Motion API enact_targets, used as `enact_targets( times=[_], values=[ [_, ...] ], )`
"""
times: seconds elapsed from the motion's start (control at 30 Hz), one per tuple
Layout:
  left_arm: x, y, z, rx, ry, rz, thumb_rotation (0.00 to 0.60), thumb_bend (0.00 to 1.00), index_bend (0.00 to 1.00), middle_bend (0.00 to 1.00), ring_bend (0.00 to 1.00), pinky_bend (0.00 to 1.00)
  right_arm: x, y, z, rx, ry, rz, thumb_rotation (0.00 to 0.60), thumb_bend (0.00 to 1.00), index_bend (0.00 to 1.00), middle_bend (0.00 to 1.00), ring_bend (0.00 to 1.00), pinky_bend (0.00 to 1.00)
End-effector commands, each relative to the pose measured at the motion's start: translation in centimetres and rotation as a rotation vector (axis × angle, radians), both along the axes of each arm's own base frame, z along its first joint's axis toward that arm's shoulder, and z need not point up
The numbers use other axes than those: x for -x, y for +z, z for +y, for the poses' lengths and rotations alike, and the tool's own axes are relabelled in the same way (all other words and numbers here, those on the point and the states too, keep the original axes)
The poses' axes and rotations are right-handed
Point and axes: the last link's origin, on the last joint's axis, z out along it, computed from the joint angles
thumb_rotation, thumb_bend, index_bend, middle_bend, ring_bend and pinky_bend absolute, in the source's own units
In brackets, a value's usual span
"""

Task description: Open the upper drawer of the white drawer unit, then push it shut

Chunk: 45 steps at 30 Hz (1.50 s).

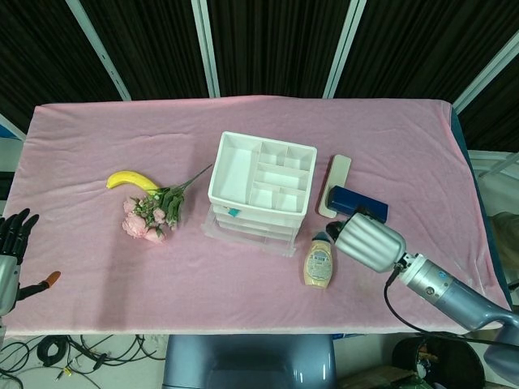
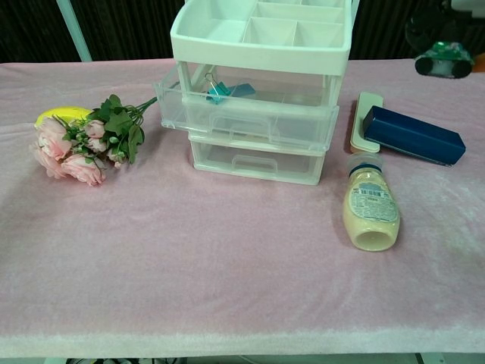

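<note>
The upper drawer (image 2: 250, 114) stands pulled out from the white unit (image 1: 261, 174) at mid-bench, its clear front overhanging the lower drawer (image 2: 256, 161) toward me; a blue clip (image 2: 218, 89) lies inside. It still has to be pushed shut. Its front face runs left to right across my view, so the closing push goes away from me, square to that face.

My right hand (image 1: 369, 241) is the nearer one. It hangs off to the drawer's right, above the bottle (image 1: 319, 261) and just in front of the blue box (image 1: 358, 204). It holds the small green toy car; its fingers look curled under, but I cannot tell how far they are closed.

My left hand (image 1: 11, 243) is at the bench's far left edge, fingers spread, empty, well apart from the unit.
</note>
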Motion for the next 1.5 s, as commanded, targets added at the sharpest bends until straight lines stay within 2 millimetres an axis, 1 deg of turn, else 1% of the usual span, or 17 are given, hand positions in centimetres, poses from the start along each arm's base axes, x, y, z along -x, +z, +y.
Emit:
enact_targets(
  times=[0.03, 0.3, 0.47, 0.67, 0.73, 0.83, 1.1, 1.23, 1.33, 1.43, 1.5],
  values=[
    [0.0, 0.0, 0.0, 0.000, 0.001, -0.002, 0.600, 0.00, 0.00, 0.00, 0.00, 0.00, 2.5, -1.2, 0.2, -0.009, -0.054, 0.036, 0.600, 0.11, 0.63, 0.99, 0.98, 0.88],
    [0.1, 0.1, 0.0, -0.001, 0.002, -0.004, 0.600, 0.00, 0.00, 0.00, 0.00, 0.00, 7.3, -2.4, -0.4, 0.027, -0.192, 0.087, 0.600, 0.11, 0.63, 0.99, 0.98, 0.88],
    [0.0, -0.1, 0.0, 0.006, 0.001, 0.003, 0.600, 0.00, 0.00, 0.00, 0.00, 0.00, 9.2, -3.5, -0.2, 0.031, -0.241, 0.087, 0.600, 0.11, 0.63, 0.99, 0.98, 0.88],
    [0.1, 0.1, 0.0, -0.003, 0.005, -0.001, 0.600, 0.00, 0.00, 0.00, 0.00, 0.00, 11.2, -5.5, -0.1, 0.034, -0.304, 0.114, 0.600, 0.11, 0.62, 0.99, 0.98, 0.88],
    [0.1, 0.1, 0.0, -0.003, 0.007, -0.003, 0.600, 0.00, 0.00, 0.00, 0.00, 0.00, 11.5, -5.8, -0.1, 0.039, -0.313, 0.120, 0.600, 0.11, 0.58, 0.99, 0.97, 0.88],
    [0.1, 0.1, 0.0, 0.001, 0.007, -0.005, 0.600, 0.00, 0.00, 0.00, 0.00, 0.00, 11.9, -6.1, -0.1, 0.051, -0.340, 0.127, 0.600, 0.11, 0.48, 0.99, 0.96, 0.87],
    [0.1, 0.1, 0.0, 0.002, 0.008, -0.007, 0.600, 0.00, 0.00, 0.00, 0.00, 0.00, 11.6, -6.5, 0.3, 0.072, -0.349, 0.121, 0.600, 0.11, 0.27, 0.98, 0.96, 0.87],
    [0.1, 0.1, 0.0, 0.002, 0.008, -0.007, 0.600, 0.00, 0.00, 0.00, 0.00, 0.00, 11.5, -6.5, 0.8, 0.079, -0.346, 0.111, 0.600, 0.11, 0.22, 0.97, 0.94, 0.85],
    [0.1, 0.1, 0.0, 0.003, 0.008, -0.005, 0.600, 0.00, 0.00, 0.00, 0.00, 0.00, 11.4, -6.2, 1.3, 0.094, -0.345, 0.082, 0.600, 0.11, 0.18, 0.95, 0.92, 0.82],
    [0.1, 0.1, 0.0, 0.002, 0.009, -0.004, 0.600, 0.00, 0.00, 0.00, 0.00, 0.00, 11.4, -5.0, 2.2, 0.149, -0.350, 0.023, 0.600, 0.11, 0.13, 0.90, 0.87, 0.77],
    [0.1, 0.1, 0.0, 0.002, 0.010, -0.001, 0.600, 0.00, 0.00, 0.00, 0.00, 0.00, 11.5, -4.1, 2.9, 0.192, -0.367, -0.024, 0.600, 0.11, 0.12, 0.87, 0.83, 0.73]
  ],
)
